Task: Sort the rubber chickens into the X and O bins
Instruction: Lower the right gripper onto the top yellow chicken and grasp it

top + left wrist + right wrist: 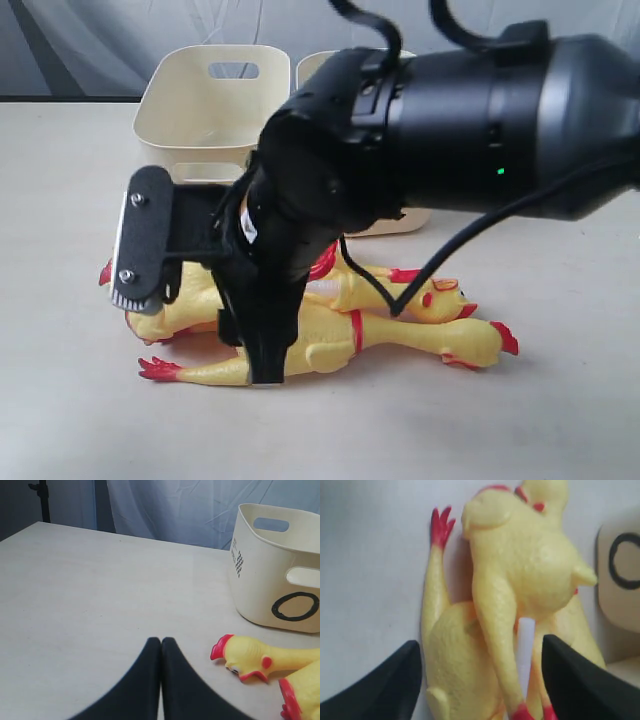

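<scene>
My right fingers (580,680) were spread open over the chickens (520,580), whose long bodies ran straight between them.

Two cream bins (200,100) and at least three rubber chickens (420,340), piled and partly hidden.
</scene>
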Robot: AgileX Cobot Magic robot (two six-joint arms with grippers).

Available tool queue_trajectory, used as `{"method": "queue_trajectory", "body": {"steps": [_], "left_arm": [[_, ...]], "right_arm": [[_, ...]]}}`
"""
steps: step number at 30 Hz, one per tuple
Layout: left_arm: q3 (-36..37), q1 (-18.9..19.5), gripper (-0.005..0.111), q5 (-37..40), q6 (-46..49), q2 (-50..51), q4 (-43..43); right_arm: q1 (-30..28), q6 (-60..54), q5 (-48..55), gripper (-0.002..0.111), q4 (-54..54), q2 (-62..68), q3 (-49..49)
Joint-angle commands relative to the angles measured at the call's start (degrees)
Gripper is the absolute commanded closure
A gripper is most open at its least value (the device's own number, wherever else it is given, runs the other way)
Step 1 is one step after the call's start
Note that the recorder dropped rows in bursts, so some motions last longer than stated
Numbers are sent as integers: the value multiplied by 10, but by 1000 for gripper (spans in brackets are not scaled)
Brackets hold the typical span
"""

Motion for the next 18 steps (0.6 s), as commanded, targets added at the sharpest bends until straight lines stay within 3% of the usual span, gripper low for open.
{"method": "queue_trajectory", "body": {"steps": [1,5,7,9,11,18], "left_arm": [[-2,-2,107,-8,0,1,-3],[-2,-2,107,-8,0,1,-3],[-2,-2,107,-8,0,1,-3],[-2,-2,107,-8,0,1,-3],[-2,-2,107,-8,0,1,-3],[-2,-2,107,-8,0,1,-3]], "right_arm": [[1,42,27,44,-80,29,-4],[1,63,27,45,-133,47,-4],[1,69,26,54,-148,50,-4],[1,74,22,74,-168,50,-4],[1,74,24,107,-190,50,-6],[7,79,48,109,-171,48,-68]]}}
